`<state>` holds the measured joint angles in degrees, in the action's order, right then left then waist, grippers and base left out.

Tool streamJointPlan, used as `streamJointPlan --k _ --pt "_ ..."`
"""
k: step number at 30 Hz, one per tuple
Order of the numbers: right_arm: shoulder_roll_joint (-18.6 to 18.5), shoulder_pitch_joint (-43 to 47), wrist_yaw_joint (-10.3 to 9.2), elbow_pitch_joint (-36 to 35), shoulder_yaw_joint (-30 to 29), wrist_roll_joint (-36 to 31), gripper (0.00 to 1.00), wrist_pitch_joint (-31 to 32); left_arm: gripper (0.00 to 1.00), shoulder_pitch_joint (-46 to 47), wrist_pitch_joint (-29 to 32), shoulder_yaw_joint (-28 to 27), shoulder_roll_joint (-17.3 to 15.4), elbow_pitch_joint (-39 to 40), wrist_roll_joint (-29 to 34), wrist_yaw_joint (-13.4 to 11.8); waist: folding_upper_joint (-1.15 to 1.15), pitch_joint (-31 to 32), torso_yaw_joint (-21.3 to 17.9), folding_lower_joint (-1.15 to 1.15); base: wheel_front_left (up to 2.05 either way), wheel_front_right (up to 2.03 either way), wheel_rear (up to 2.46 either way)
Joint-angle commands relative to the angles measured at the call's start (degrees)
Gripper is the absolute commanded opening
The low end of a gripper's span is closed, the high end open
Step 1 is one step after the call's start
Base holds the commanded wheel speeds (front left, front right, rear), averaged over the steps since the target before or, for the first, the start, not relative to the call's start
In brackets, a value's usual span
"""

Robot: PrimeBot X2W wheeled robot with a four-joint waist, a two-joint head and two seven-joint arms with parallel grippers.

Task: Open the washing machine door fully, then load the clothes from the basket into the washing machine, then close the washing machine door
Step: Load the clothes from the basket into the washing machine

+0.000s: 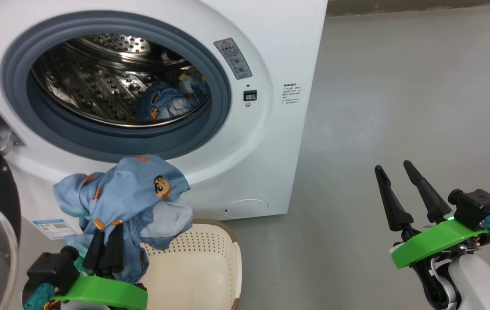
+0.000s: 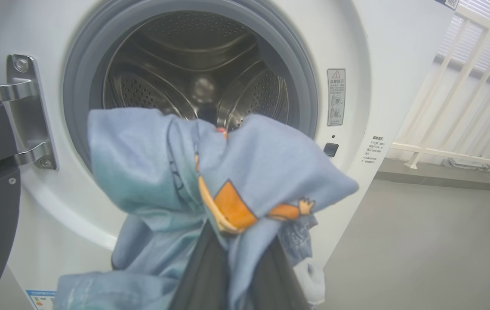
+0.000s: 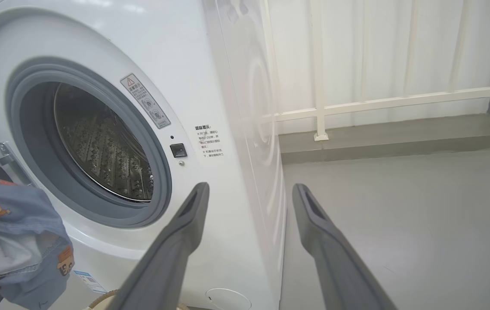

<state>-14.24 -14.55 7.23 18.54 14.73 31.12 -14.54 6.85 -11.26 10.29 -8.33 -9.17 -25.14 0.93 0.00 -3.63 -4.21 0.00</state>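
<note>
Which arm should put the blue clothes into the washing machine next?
The left. The left tool is shut on a blue cartoon-print garment, held above the basket, before the washing machine's open drum. The right tool is open, empty, off to the side.

Your light is bright, soft and even across the washing machine (image 1: 270, 142). Its white front nearly washes out in your right wrist view, where its glossy side mirrors the pale railing (image 3: 399, 101) beside it. Inside the machine the steel drum (image 1: 111, 86) throws hard glints. The floor (image 1: 399, 107) beside the machine carries only faint shadows. In your left wrist view the clothes (image 2: 270, 172) before the machine's opening are out of focus, and the machine's straight edges bow.
</note>
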Motion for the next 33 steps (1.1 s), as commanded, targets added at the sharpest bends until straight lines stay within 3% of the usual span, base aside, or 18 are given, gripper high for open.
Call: streamJointPlan --k 1,7,18,33 --pt "-0.6 -0.3 0.25 -1.6 1.1 -0.8 1.0 -0.5 0.0 2.7 0.1 -2.0 -1.3 1.0 -0.2 -0.4 0.0 -0.4 -0.4 0.0 0.0 0.0 0.0" --pt "-0.8 -0.9 0.25 -2.0 1.3 -0.9 1.0 -0.5 0.0 6.5 0.0 -2.0 -1.2 -1.3 -0.7 -0.1 0.0 -2.3 -1.4 0.0 0.0 0.0 0.0" --pt "-0.2 -3.5 0.25 -3.8 1.3 0.3 1.0 -0.5 0.0 22.0 -0.5 -3.5 -2.1 -14.4 -2.4 1.8 0.0 -10.7 -4.5 0.0 0.0 0.0 0.0" --pt "2.8 -8.3 0.25 -7.3 1.8 0.6 1.0 -0.5 0.0 53.5 -3.2 -5.6 -7.2 -37.4 -1.0 3.5 0.0 -27.8 -11.3 0.0 0.0 0.0 0.0"
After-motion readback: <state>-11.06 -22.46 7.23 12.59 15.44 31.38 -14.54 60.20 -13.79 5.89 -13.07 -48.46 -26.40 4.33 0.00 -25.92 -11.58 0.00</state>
